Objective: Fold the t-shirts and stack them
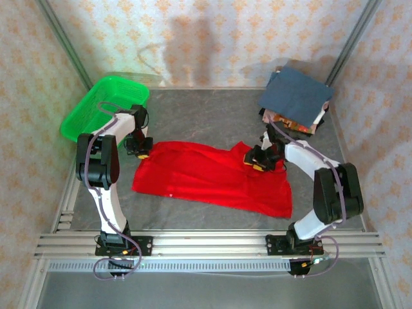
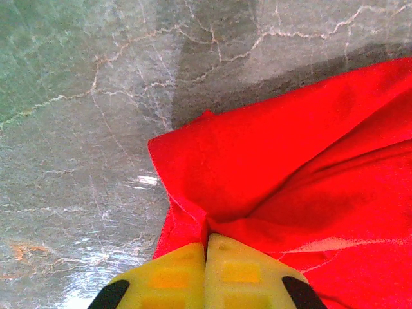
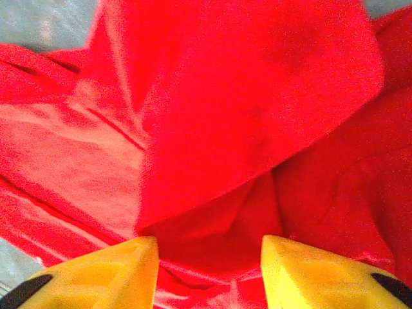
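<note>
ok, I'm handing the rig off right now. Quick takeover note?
Grippers: left fingers shut, pinching the red t-shirt at the end nearest the left arm. Right fingers open over a raised fold at its other end, gripping nothing.
Where: red t-shirt spread on the table between the arms. Slate-blue shirt lies folded on top of the stack, far right. Green basket far left.
Done: stack started.
Left: finish folding the red one and put it on the stack.

One red t-shirt; several stacked at one o'clock, slate-blue shirt on top; one green basket at ten o'clock.
</note>
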Available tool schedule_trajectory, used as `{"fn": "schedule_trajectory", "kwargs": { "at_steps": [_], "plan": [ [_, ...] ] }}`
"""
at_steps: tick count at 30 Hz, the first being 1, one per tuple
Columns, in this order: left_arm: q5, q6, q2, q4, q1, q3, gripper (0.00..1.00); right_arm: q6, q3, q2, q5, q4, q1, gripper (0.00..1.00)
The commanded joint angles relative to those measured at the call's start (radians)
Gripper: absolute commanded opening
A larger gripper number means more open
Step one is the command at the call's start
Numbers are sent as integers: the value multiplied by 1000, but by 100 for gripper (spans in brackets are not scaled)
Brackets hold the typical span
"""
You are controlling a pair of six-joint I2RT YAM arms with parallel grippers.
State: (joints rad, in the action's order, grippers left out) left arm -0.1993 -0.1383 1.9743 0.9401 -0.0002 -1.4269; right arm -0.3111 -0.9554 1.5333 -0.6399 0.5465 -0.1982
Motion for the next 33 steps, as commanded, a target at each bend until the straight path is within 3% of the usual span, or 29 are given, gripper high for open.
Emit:
{"fn": "schedule_trajectory", "kwargs": {
  "at_steps": [1,4,8,13,16,29,33],
  "plan": [
    [18,-8,-15,-2,-5,24,0,-55,6,-81,41,-63,66,47],
    [20,-7,-20,-4,-4,32,0,-98,-19,-114,172,-12,131,48],
    [19,-9,-20,-7,-5,33,0,-96,-82,-58,191,41,170,42],
    [16,-12,-17,-9,-5,29,0,-142,-98,47,127,-28,171,36],
    [16,-12,-17,-8,-5,29,0,-185,-89,100,74,-115,172,37],
    [14,-10,-3,-4,-6,12,0,-166,-249,341,10,-190,122,41],
    [14,-9,-3,-5,-6,14,0,-179,-299,366,-30,-224,97,23]
  ]
}}
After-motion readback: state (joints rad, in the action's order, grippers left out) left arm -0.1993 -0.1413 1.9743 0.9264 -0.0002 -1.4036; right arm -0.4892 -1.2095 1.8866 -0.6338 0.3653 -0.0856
